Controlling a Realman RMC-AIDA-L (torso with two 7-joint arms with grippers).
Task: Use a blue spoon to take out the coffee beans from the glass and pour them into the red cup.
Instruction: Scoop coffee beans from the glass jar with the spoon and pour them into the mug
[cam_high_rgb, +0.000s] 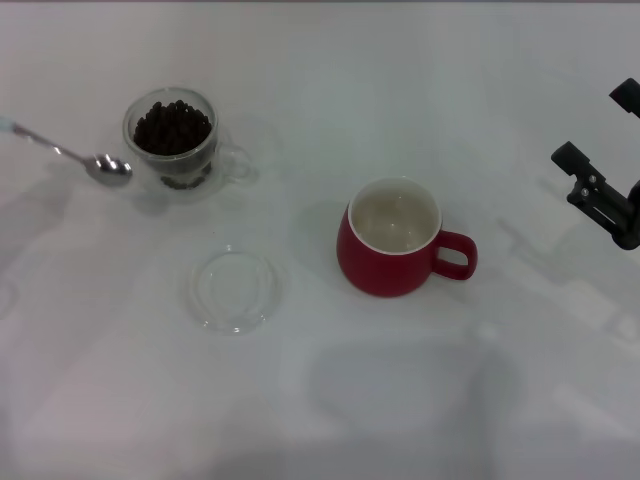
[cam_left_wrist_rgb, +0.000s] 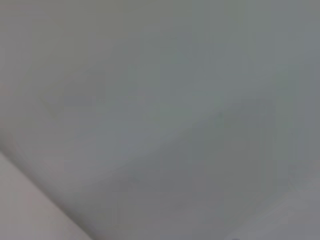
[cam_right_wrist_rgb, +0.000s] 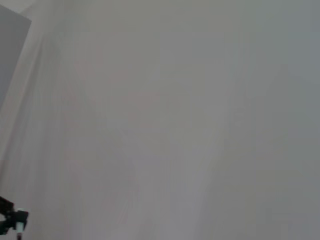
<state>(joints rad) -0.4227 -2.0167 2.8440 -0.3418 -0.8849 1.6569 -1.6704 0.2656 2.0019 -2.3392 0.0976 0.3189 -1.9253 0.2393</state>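
In the head view the glass (cam_high_rgb: 171, 140) stands at the back left, filled with dark coffee beans (cam_high_rgb: 172, 126). The blue spoon (cam_high_rgb: 70, 155) lies just left of it, its silver bowl close to the glass wall and its pale handle running off toward the left edge. The red cup (cam_high_rgb: 395, 242) stands upright near the middle, its cream inside empty and its handle pointing right. My right gripper (cam_high_rgb: 597, 127) hovers at the right edge, well right of the cup, open and empty. My left gripper is out of view. Both wrist views show mostly pale surface.
A shallow clear glass dish (cam_high_rgb: 233, 290) lies on the white table (cam_high_rgb: 420, 400) in front of the glass and left of the red cup.
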